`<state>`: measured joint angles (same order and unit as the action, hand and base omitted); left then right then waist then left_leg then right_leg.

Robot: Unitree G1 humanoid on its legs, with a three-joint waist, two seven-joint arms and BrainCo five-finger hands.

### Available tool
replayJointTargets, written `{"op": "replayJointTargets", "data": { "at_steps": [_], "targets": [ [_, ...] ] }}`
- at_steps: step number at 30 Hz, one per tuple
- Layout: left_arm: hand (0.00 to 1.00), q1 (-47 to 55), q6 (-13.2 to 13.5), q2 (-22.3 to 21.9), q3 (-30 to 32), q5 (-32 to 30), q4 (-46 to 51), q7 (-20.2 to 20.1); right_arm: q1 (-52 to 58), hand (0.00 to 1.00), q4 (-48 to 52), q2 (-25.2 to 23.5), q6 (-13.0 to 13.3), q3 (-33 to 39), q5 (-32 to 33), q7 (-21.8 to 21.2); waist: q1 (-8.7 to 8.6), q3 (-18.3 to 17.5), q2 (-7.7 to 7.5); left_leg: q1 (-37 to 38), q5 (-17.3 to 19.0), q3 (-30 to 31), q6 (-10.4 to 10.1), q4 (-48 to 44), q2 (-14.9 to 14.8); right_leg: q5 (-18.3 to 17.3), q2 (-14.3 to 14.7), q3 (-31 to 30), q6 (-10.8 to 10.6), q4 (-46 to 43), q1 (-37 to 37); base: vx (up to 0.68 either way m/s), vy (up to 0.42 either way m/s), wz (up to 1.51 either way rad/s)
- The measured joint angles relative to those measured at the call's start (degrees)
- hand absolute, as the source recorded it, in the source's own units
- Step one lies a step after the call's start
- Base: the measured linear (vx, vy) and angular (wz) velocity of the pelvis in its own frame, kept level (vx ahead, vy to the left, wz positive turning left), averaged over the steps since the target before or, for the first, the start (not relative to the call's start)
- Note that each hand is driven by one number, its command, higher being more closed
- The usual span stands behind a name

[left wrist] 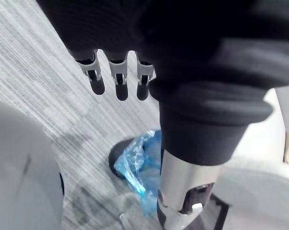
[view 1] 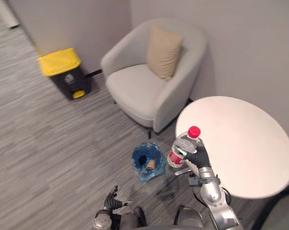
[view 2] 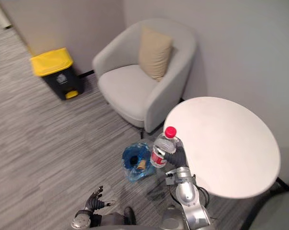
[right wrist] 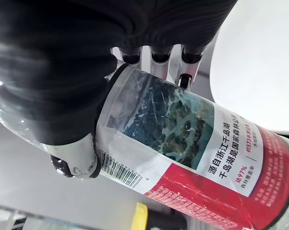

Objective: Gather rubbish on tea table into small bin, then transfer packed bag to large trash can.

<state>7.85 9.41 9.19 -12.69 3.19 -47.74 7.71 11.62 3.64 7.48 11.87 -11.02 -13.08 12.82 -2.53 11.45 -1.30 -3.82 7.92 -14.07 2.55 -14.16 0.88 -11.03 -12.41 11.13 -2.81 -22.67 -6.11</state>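
My right hand (view 1: 196, 155) is shut on a clear plastic bottle (view 1: 182, 146) with a red cap and a red-and-picture label (right wrist: 192, 143). It holds the bottle upright, off the left edge of the round white tea table (view 1: 240, 143). Just left of the bottle, on the floor, stands the small bin (view 1: 147, 161) lined with a blue bag (left wrist: 137, 165), with a brown scrap inside. The large trash can (view 1: 64, 73), dark with a yellow lid, stands at the far left by the wall. My left hand (view 1: 114, 200) hangs low over the carpet, its fingers (left wrist: 121, 79) straight and holding nothing.
A light grey armchair (view 1: 149, 76) with a tan cushion (view 1: 162, 51) stands behind the small bin, between the table and the large can. Grey striped carpet (view 1: 49, 143) stretches to the left.
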Motion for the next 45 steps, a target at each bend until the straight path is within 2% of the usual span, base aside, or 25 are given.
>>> {"op": "replayJointTargets", "data": {
  "at_steps": [1,3,4,5,6,7,8,9,13,18,21,24,27,29,31,33,35,39,41,43,45],
  "targets": [
    [0.00,0.16,0.02,-0.43,1.18,0.04,0.50,0.07,-0.20,1.00,0.00,0.11,0.00,-0.06,0.00,-0.48,0.70,0.05,0.23,-0.27,-0.07,1.61,0.47,-0.17,0.46,-0.62,0.08,-0.41,1.56,-1.18,0.39,0.12,-0.029,0.96],
    [0.00,0.32,-0.05,-0.53,1.64,-0.05,0.58,0.02,-0.35,1.00,0.09,-0.46,0.04,-0.57,0.02,-0.73,-0.15,0.43,0.61,0.03,-0.33,5.72,0.94,-0.25,1.01,-0.15,0.82,-2.65,4.14,-4.35,0.46,0.11,-0.020,1.00],
    [0.00,0.23,-0.04,-0.57,1.61,-0.31,0.06,-0.16,0.17,1.00,0.13,-0.81,0.06,-0.57,0.07,-0.82,-0.60,0.86,0.87,0.54,-0.42,8.14,0.84,-0.23,1.05,-1.48,2.17,-5.47,5.12,-5.79,0.00,0.13,-0.062,1.16],
    [0.00,0.00,0.13,-0.43,1.89,-0.57,0.07,-0.16,0.89,1.00,0.65,-0.83,0.09,-0.55,0.08,-0.99,-0.30,0.65,-0.43,0.32,-0.34,9.41,0.65,-1.14,1.66,-0.14,2.49,-6.04,3.65,-0.73,1.25,0.11,-0.081,1.06],
    [0.00,-0.35,0.22,-0.35,2.15,-0.66,-0.08,-0.14,1.03,1.00,0.83,-0.77,0.15,-0.47,0.09,-1.08,-0.06,0.84,-0.82,0.13,-0.12,9.88,0.52,-1.57,2.06,-0.83,2.19,-6.27,1.93,-0.22,2.19,0.12,-0.100,0.73],
    [0.00,-0.48,0.44,-0.36,2.23,-0.66,-0.05,-0.11,0.71,1.00,0.83,-0.83,0.14,-0.24,0.09,-1.67,0.71,0.79,-0.79,-0.34,0.02,10.42,0.32,-1.99,1.96,-0.82,2.37,-6.12,-0.08,2.00,3.33,0.13,-0.102,0.35],
    [0.00,-0.47,0.75,-0.55,2.29,-0.67,-0.06,-0.11,-0.22,1.00,0.83,-0.68,0.15,-0.19,0.09,-1.83,0.65,1.00,-0.31,-0.93,-0.02,10.73,0.25,-2.10,1.55,0.03,2.64,-5.81,-1.56,3.82,3.84,0.11,-0.078,0.18],
    [0.00,-0.46,0.78,-0.66,2.34,-0.68,-0.07,-0.11,-0.56,1.00,0.83,-0.69,0.14,-0.06,0.10,-1.83,0.56,1.06,-0.14,-1.18,0.00,10.70,0.21,-2.13,1.32,0.41,2.69,-5.74,-2.12,4.64,4.00,0.08,-0.043,0.02],
    [0.00,-0.33,0.78,-0.88,3.49,-1.72,-0.38,-0.26,-0.81,1.00,0.83,-1.35,0.15,1.02,0.21,-1.89,0.36,0.99,-0.09,-0.26,0.51,9.77,-0.65,-1.71,-0.07,1.78,4.12,-6.12,-2.37,8.26,6.12,0.06,-0.036,-0.11],
    [0.00,-0.37,0.82,-0.93,3.43,-1.80,-0.86,-0.32,0.45,1.00,0.83,-1.42,0.16,1.17,0.21,-2.01,0.30,0.95,-0.15,0.58,0.36,9.44,-0.88,0.30,-0.12,2.10,4.11,-6.46,-2.71,9.33,6.91,-0.01,-0.004,-0.06],
    [0.00,-0.41,0.84,-0.92,3.24,-2.03,-0.95,-0.35,1.37,1.00,0.63,-1.42,0.17,0.50,0.21,-3.06,0.27,0.91,-0.18,0.53,-0.49,9.46,-1.79,1.56,-0.09,2.78,4.16,-6.31,-2.61,10.25,6.77,-0.01,-0.001,0.02],
    [0.00,-1.03,0.87,-0.95,2.79,-3.51,-1.15,-0.45,0.93,1.00,-0.99,-0.99,0.22,-1.31,0.25,-3.08,0.39,0.93,0.05,-1.36,-0.81,9.48,-1.89,0.23,-0.33,3.16,4.35,-5.74,-2.24,10.29,5.72,-0.04,-0.001,0.11],
    [0.00,-3.99,0.77,-1.29,1.57,-3.85,-1.42,-0.42,-4.59,1.00,-3.71,1.03,0.51,-3.25,1.41,-3.05,0.24,2.60,1.62,-9.26,-0.79,8.82,-1.90,-6.57,-1.28,3.20,4.61,-5.16,-2.11,6.17,-0.86,-0.14,0.011,0.18],
    [0.00,-7.63,0.83,-1.56,1.69,-3.73,-1.20,-0.08,-12.52,1.00,-7.04,3.01,0.48,-4.38,1.75,-2.92,0.45,6.46,3.37,-14.84,-0.73,7.39,-1.93,-10.99,-2.19,2.74,4.93,-5.47,-1.71,1.05,-6.58,-0.27,0.039,0.04],
    [0.00,-9.70,0.86,-1.37,1.88,-3.58,-1.05,-0.01,-17.10,1.00,-7.54,4.01,0.48,-5.68,1.85,-2.85,0.54,8.71,4.57,-18.78,0.54,6.59,-1.72,-12.40,-2.80,2.15,5.01,-5.97,-1.68,-2.88,-11.56,-0.35,0.030,-0.01],
    [0.00,-11.10,0.82,-0.98,2.03,-3.26,-1.07,0.04,-20.66,1.00,-7.53,4.54,0.50,-7.33,1.88,-2.81,1.26,11.14,4.91,-22.16,0.66,5.54,-1.53,-14.32,-3.19,1.46,4.74,-6.80,-1.60,-6.25,-16.08,-0.35,0.020,-0.06],
    [0.00,-11.86,0.82,-1.05,2.15,-2.78,-0.57,0.08,-22.18,1.00,-7.55,4.91,0.47,-8.77,1.88,-2.79,1.46,11.75,5.53,-26.05,0.76,3.89,-1.36,-15.76,-4.08,1.37,4.32,-6.79,-1.67,-8.59,-20.39,-0.22,-0.011,0.12],
    [0.00,-14.22,0.88,-1.39,4.41,-2.61,1.37,0.46,-25.35,1.00,-7.61,4.25,0.23,-12.14,1.75,-2.36,2.02,12.99,5.64,-33.99,0.74,0.30,-1.35,-19.40,-7.33,1.33,4.25,-6.62,-1.54,-13.00,-28.92,-0.16,-0.050,0.09],
    [0.00,-15.43,0.84,-1.72,4.70,-2.61,2.19,1.26,-26.91,1.00,-7.61,3.57,0.16,-12.21,1.72,-1.30,2.24,13.33,5.68,-37.13,0.74,-0.57,-1.34,-21.12,-8.47,1.28,4.24,-6.63,-1.43,-14.77,-32.14,-0.09,-0.021,0.00],
    [0.00,-17.53,0.85,-3.29,6.70,-2.59,4.42,1.47,-29.82,1.00,-7.61,2.69,0.11,-11.60,1.73,0.28,3.26,14.37,5.75,-42.03,0.75,-0.90,-1.33,-24.40,-9.93,1.00,4.27,-6.66,-1.04,-17.87,-37.00,-0.11,-0.013,-0.02],
    [0.00,-19.32,0.94,-3.90,6.98,-2.29,5.80,1.69,-31.65,1.00,-7.62,2.48,0.05,-10.24,1.72,1.71,3.48,14.94,5.62,-45.26,0.74,-0.68,-1.30,-26.10,-10.05,0.53,4.18,-6.42,-0.80,-20.26,-40.26,-0.10,-0.024,0.12]
  ]
}}
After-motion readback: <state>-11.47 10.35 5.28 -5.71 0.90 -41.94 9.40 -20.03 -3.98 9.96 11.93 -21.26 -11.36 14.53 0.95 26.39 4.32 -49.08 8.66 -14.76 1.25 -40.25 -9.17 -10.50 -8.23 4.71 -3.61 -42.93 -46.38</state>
